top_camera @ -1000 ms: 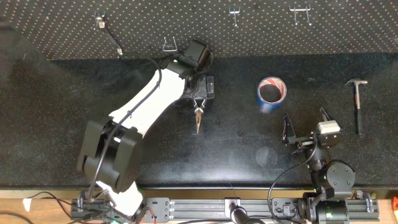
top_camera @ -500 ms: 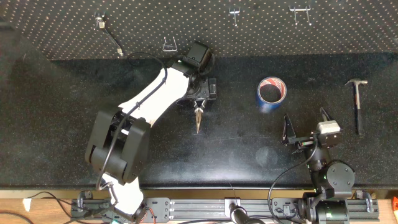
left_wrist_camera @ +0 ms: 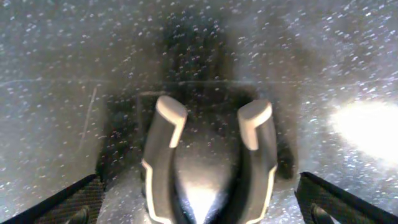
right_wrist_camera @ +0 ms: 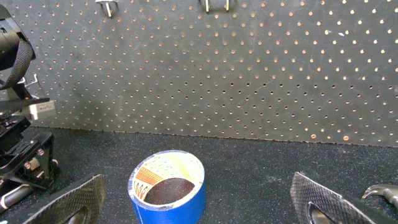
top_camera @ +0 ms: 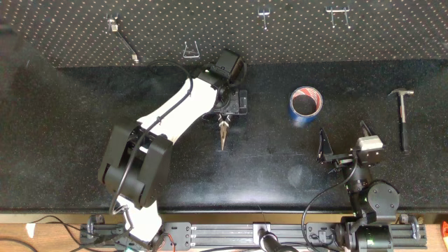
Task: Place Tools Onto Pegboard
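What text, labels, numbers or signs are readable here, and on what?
No text here can be read.
Tape roll: printed paper inside its core, too blurred to read.
White tag on the left arm: too small to read.
Pegboard, hammer, pliers: no print visible.

Blue tape roll point(right_wrist_camera: 166, 186) upright on black mat point(right_wrist_camera: 261, 168), pegboard point(right_wrist_camera: 217, 74) behind; hammer head point(right_wrist_camera: 380, 191) well apart
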### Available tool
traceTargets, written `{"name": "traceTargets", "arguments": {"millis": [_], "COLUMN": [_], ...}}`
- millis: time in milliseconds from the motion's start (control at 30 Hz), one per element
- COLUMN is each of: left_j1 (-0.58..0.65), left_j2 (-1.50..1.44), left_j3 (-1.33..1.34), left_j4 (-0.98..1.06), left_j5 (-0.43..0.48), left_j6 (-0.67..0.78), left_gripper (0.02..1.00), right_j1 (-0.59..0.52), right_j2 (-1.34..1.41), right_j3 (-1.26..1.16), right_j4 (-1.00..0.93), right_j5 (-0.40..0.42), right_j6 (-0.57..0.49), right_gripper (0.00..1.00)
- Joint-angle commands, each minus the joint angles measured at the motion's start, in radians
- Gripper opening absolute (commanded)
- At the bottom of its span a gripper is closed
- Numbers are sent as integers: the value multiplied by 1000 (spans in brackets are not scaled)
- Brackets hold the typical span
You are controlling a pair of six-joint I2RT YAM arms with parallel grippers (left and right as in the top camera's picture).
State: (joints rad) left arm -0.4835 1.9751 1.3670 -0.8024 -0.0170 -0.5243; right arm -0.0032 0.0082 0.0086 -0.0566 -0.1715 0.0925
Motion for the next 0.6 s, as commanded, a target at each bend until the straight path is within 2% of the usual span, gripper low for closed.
{"name": "traceTargets", "arguments": {"millis": [33, 533, 600], "left_j1": [-1, -1, -2], "left_j2": [14, 33, 33], "left_j3": [-5, -5, -5], "left_j4": [-5, 7, 7], "left_j5": [-41, -43, -40], "left_j6": [9, 9, 9], "left_gripper": [998, 1000, 908], "right_j1": [6, 6, 6], "right_j2": [-7, -7, -7], "right_j3": [-3, -3, -3], "right_j4": [-3, -3, -3], "right_j5": [-5, -5, -5], "right_j6": [8, 8, 8], "right_gripper": [978, 976, 978]}}
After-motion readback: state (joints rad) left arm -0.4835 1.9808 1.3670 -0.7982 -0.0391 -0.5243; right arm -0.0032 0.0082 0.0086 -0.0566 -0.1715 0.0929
